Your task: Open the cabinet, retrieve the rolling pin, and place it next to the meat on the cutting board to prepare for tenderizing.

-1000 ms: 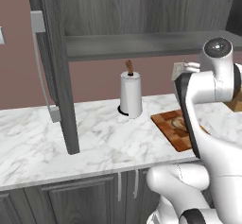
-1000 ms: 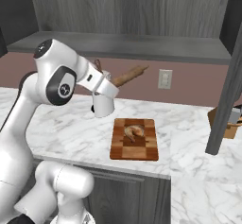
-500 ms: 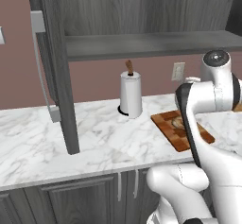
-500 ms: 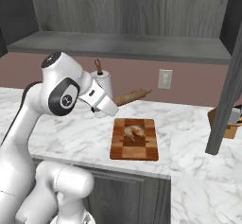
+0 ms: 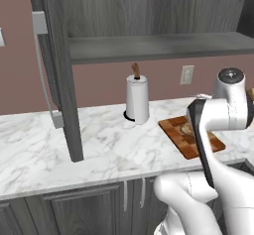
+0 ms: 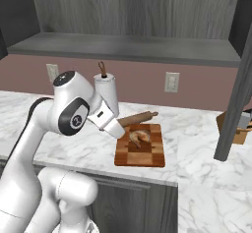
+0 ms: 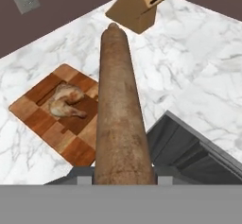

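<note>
White marble table (image 6: 206, 163) runs along the wall. On it lie: a checkered cutting board (image 6: 140, 151), near the front edge, with the meat (image 6: 138, 136) on its rear half; a paper towel roll (image 5: 137, 100) upright behind the board, near the wall; and a tan knife block (image 7: 137, 5) well apart to the right.

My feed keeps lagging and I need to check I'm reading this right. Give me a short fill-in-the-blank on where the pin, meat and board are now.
1. The pincer is shut on the ____.
2. The meat lies on the ____.
3. The rolling pin is held ____ the counter, not resting on it.
4. Behind the cutting board stands a white ____ roll.

Missing words: rolling pin; cutting board; above; paper towel
</note>
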